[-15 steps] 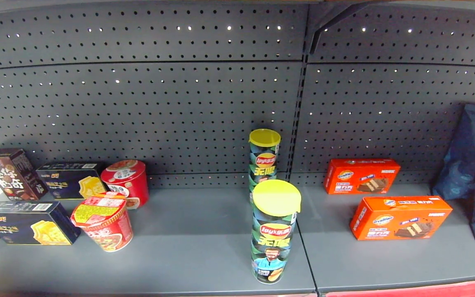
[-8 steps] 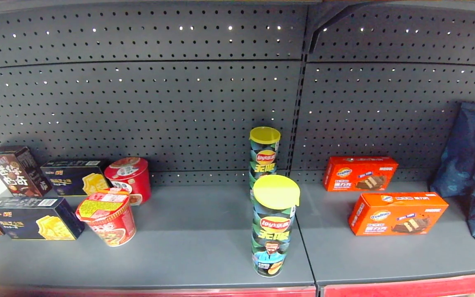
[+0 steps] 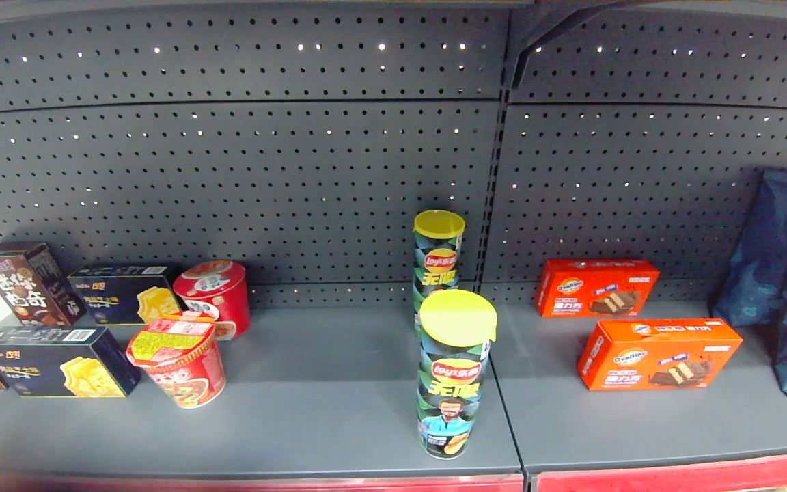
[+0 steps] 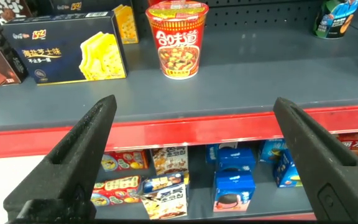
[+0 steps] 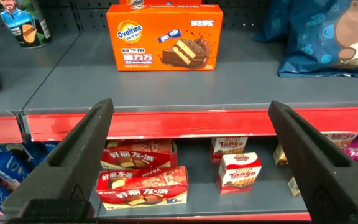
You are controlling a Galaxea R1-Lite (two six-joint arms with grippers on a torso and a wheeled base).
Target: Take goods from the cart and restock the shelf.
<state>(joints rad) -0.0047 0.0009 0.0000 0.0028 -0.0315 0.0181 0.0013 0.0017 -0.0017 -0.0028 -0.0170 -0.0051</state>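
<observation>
Before the shelf (image 3: 339, 410), left gripper (image 4: 194, 104) and right gripper (image 5: 189, 107) gape empty, facing noodle cup (image 4: 177, 38) and orange box (image 5: 165, 36).

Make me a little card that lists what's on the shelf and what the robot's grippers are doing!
shelf: grey, pegboard back
front chip can: upright, yellow lid, middle
back chip can: upright, behind it
front noodle cup: left side
back noodle cup: behind it
front orange box: right side
back orange box: behind it
blue bags: far right
left gripper: jaws open, empty
right gripper: jaws open, empty
</observation>
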